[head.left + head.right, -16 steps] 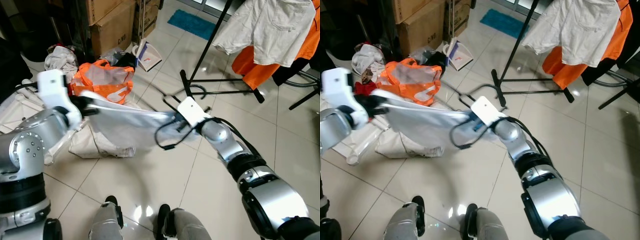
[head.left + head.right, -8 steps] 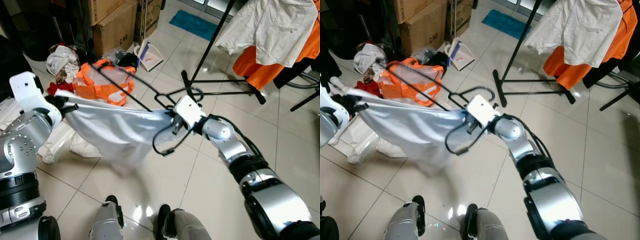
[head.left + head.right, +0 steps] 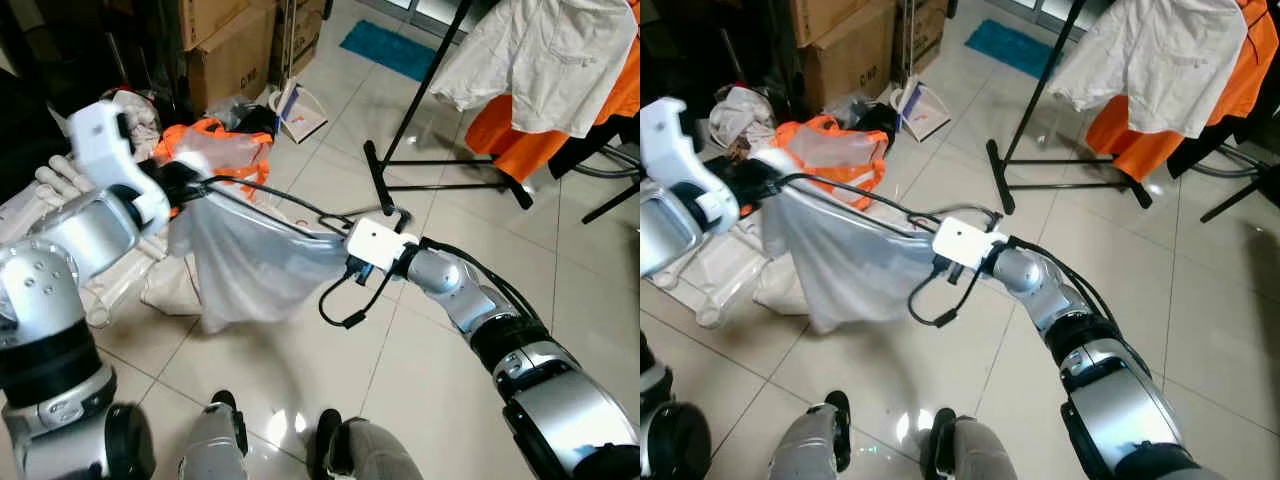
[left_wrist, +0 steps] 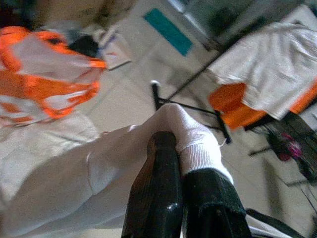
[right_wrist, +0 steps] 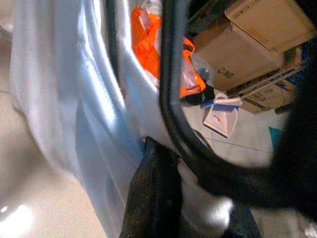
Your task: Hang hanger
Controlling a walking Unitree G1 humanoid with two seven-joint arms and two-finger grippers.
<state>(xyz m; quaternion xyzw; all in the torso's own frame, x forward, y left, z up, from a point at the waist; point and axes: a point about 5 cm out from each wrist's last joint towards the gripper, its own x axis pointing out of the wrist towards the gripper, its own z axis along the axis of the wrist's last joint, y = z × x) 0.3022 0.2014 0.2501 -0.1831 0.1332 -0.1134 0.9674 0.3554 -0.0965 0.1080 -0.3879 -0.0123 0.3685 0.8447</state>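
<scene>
Item: 1 black wire hanger (image 3: pixel 262 193) carrying a white garment (image 3: pixel 250 270), slung between the 2 grippers. Left gripper (image 4: pixel 185 163) pinches cloth; right gripper (image 3: pixel 352 258) clamps hanger's hook end. Light, stiff wire; limp, slippery fabric. Best hold: beside right fingers, near hook.

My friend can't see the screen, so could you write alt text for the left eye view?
A robot holds a white garment stretched on a black hanger between its two arms, the left hand gripping one end and the right hand the other. Behind, on the tiled floor, stand a black clothes rack, an orange bag and cardboard boxes.
</scene>
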